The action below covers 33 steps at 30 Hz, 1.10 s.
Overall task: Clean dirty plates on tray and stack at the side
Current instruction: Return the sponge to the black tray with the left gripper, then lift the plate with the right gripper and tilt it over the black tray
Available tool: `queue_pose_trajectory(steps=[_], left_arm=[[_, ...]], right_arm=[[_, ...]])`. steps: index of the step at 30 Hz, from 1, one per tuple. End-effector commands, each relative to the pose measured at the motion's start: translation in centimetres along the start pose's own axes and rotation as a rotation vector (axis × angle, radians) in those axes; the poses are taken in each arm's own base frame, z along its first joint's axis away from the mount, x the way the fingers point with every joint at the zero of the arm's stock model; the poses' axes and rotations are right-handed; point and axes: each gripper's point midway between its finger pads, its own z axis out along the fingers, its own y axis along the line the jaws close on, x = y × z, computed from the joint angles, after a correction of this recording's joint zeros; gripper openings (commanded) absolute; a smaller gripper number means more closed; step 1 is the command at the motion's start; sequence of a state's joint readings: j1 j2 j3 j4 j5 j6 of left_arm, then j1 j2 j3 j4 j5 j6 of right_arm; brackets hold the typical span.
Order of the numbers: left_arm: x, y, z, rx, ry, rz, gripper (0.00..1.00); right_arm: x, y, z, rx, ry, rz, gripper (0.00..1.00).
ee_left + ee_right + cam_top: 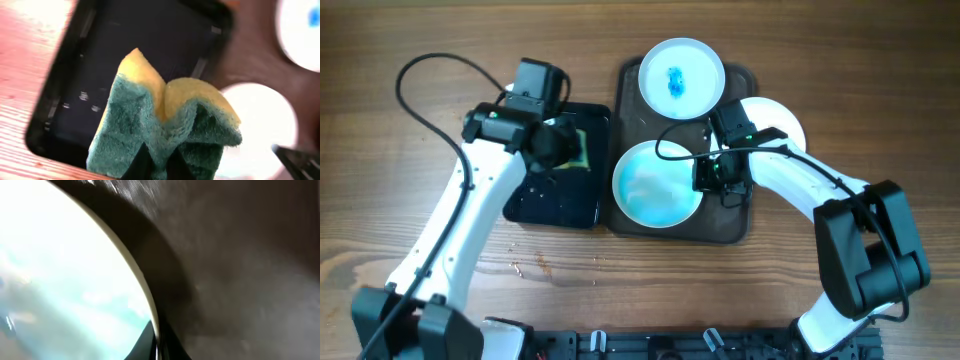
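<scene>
A brown tray (730, 222) holds two white plates. The near plate (657, 185) is smeared pale blue. The far plate (681, 75) has a blue blob at its centre. My right gripper (708, 176) is shut on the near plate's right rim, which shows between its fingers in the right wrist view (156, 342). My left gripper (563, 146) is shut on a yellow and green sponge (165, 125), held above the black tray (558, 205) to the left. A clean white plate (778, 125) lies on the table to the right of the brown tray.
The black tray (55, 115) sits left of the brown tray, almost touching it. Wooden table (400, 230) surrounds both. Cables loop behind both arms.
</scene>
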State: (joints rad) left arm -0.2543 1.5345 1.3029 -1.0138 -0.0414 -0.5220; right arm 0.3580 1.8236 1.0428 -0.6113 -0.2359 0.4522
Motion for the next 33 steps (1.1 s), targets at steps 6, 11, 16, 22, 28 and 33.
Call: queue_pose_trajectory(steps=[6,11,16,22,28,33], left_arm=[[3.5,4.4,7.3,-0.032,0.132,-0.022,0.42],[-0.5,5.1,0.7,0.038,0.031,-0.116,1.00],[-3.3,8.1,-8.3,0.094,-0.147,-0.211,1.00],[-2.8,8.7,-14.9,0.197,-0.341,-0.237,1.00],[-2.3,8.7,-16.2,0.210,-0.377,-0.231,1.00],[-2.5,8.7,-15.8,0.206,-0.367,-0.233,1.00]], right_arm=[[-2.3,2.3,-9.0,-0.005,-0.165,-0.155,0.04],[-4.3,4.3,-12.6,-0.018,-0.225,-0.210,0.04],[-6.8,9.6,-15.7,-0.050,-0.288,-0.284,0.04],[-11.7,14.8,-15.2,0.211,-0.593,-0.374,0.04],[-11.1,21.6,-20.1,0.515,-0.964,-0.638,0.04],[-8.1,25.0,-22.0,0.634,-1.063,-0.754,0.04]])
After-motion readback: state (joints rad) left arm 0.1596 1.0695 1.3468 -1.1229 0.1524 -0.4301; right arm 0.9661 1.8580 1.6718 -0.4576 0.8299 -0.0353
